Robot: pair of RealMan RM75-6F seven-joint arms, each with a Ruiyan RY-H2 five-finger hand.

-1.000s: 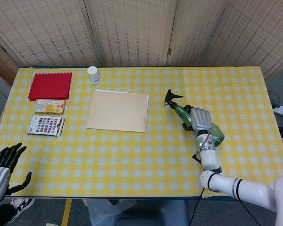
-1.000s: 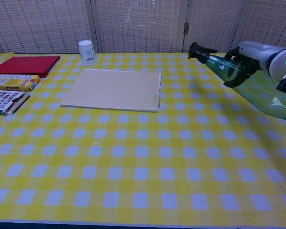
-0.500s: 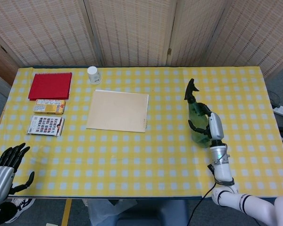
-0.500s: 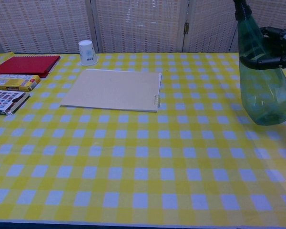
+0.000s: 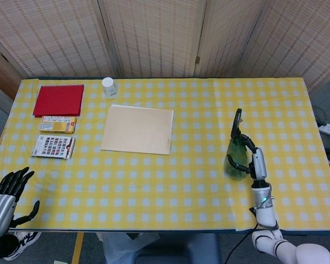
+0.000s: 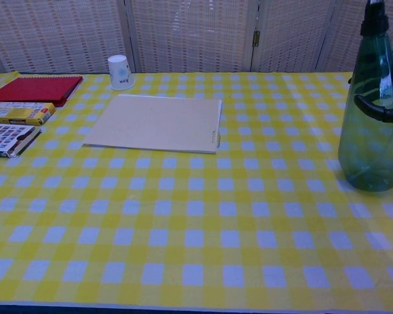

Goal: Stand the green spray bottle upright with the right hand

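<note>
The green spray bottle (image 5: 236, 158) is held upright above the yellow checked tablecloth at the right, its black nozzle on top. My right hand (image 5: 255, 163) grips its body from the right side, dark fingers wrapped around it. In the chest view the bottle (image 6: 372, 124) fills the right edge, its base just above the cloth, and only the right hand's fingers (image 6: 382, 111) show around its middle. My left hand (image 5: 5, 197) hangs off the table's front left corner, fingers spread, holding nothing.
A beige folder (image 5: 137, 129) lies mid-table. At the far left are a red notebook (image 5: 59, 99), a yellow box (image 5: 58, 124) and a printed pack (image 5: 54, 146). A white paper cup (image 5: 109, 87) stands near the back edge. The table's right edge is well away from the bottle.
The right hand has turned the bottle from tilted with its nozzle pointing left to upright. It has also carried it nearer the front right. The left hand barely moved.
</note>
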